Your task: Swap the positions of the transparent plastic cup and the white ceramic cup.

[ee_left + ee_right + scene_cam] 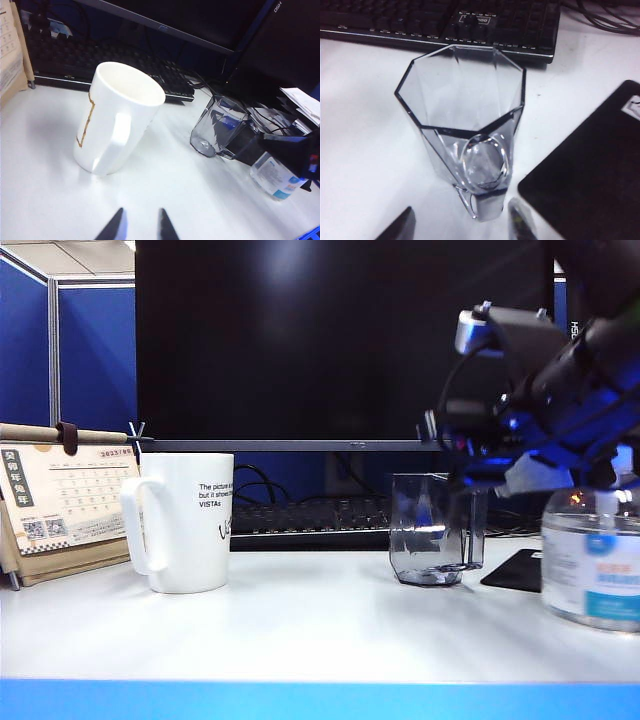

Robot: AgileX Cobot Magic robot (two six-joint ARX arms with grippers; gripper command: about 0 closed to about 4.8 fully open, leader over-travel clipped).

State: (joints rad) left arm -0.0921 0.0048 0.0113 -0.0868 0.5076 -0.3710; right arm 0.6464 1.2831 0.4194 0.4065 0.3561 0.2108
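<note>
The white ceramic cup point(185, 522) stands upright on the left of the table, its handle turned outward. My left gripper point(141, 223) hovers short of the white ceramic cup point(117, 117), jaws a little apart with nothing between them. The transparent plastic cup point(432, 530) stands right of centre in front of the keyboard. My right arm point(560, 390) reaches down toward it from the right. In the right wrist view my right gripper point(460, 226) is open, its fingertips point(400, 227) on either side of the handle end of the transparent plastic cup point(465, 115), not touching it.
A desk calendar point(60, 500) leans at the far left. A black keyboard point(310, 515) and a monitor stand behind both cups. A clear pump bottle with a blue label point(595, 560) and a black pad point(520, 570) sit to the right of the plastic cup.
</note>
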